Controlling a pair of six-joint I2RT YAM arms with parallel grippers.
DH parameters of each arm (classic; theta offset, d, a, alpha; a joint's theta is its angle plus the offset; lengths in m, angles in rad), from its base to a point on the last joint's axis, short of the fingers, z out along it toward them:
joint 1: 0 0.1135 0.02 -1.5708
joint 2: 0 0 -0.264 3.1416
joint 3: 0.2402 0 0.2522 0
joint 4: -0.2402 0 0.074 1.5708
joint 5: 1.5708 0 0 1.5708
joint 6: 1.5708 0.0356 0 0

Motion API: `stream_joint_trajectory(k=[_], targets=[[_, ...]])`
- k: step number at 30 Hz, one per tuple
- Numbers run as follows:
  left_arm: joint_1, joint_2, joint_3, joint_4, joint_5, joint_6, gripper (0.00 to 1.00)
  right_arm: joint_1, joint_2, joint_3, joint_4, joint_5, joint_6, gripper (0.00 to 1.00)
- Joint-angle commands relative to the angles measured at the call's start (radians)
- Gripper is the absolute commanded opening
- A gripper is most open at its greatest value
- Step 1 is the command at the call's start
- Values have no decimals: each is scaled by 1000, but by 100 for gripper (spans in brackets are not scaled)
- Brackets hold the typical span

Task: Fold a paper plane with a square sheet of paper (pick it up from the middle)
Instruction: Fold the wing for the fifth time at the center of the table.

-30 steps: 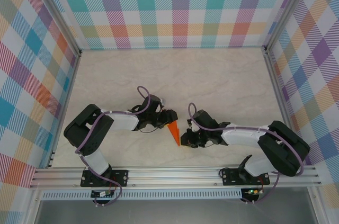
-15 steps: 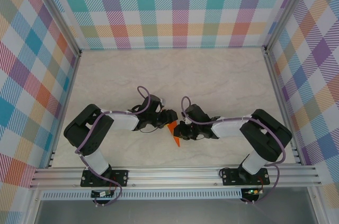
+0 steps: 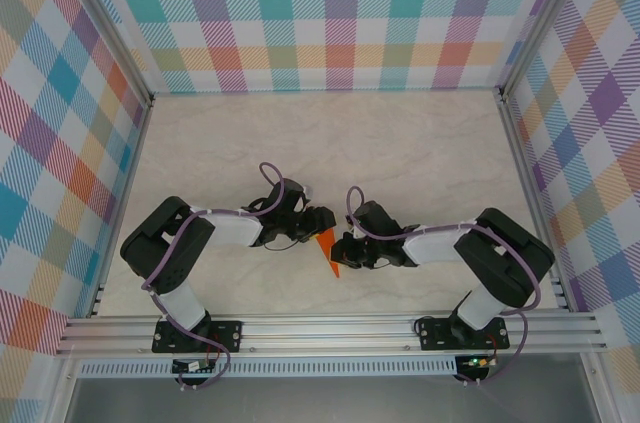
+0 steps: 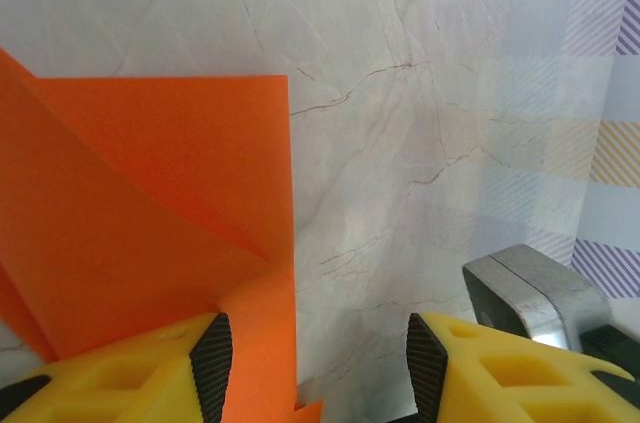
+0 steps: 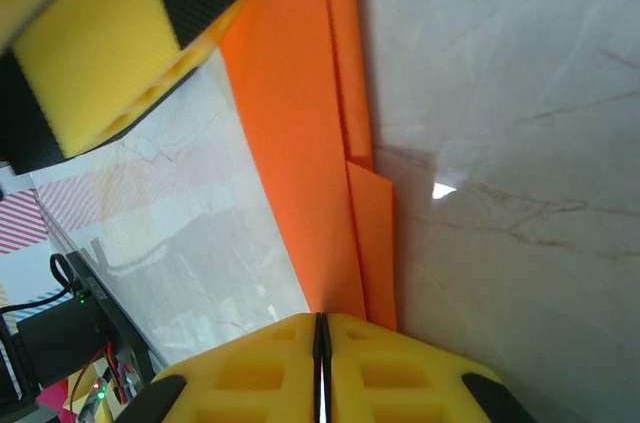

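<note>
Right gripper [image 5: 320, 343]: I am keeping its fingers pressed flat together, pinching nothing between them; their tips are sitting at the near end of the paper [image 5: 310, 143], on or just above its folded layers.
Why clenched: I judge I am using the shut tips as a blunt presser along the long folded edge, not as a clamp.
Left gripper [image 4: 312, 363]: I am holding it half spread and gripping nothing; one finger [image 4: 130, 368] is resting over the paper's layers, the other is standing over bare table [image 4: 430, 93].
Why spread: I judge the one pad is pinning the sheet so it cannot slide while my other arm works on it.
Paper: it is lying on the table between my two grippers, already creased into a narrow pointed shape, its point [image 3: 336, 271] aiming toward my bases.
Flap: from my right wrist, a second thin layer is showing beside the main strip, just ahead of my fingertips.
Progress: partly folded, I judge; wings are not yet formed.
</note>
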Motion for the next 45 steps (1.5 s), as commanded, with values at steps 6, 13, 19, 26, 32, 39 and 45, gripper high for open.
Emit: stream_joint_trajectory(k=[6,13,19,26,32,39,45], targets=[[-5,22,-12,-84,-19,8,52,-1,53,101,26,17,22,14],[-6,-7,2,-103,-12,26,53,-1,173,47,21,41,49,7],[-3,-17,58,-186,-29,99,53,-1,215,-1,26,18,55,2],[21,19,91,-190,-33,158,53,-1,221,-31,20,-4,35,1],[45,42,110,-144,8,168,54,-1,227,-39,13,-16,18,0],[45,-91,88,-114,70,153,57,-1,236,-34,19,-8,37,0],[47,-273,52,-252,-30,216,54,-2,261,-24,32,-8,56,0]])
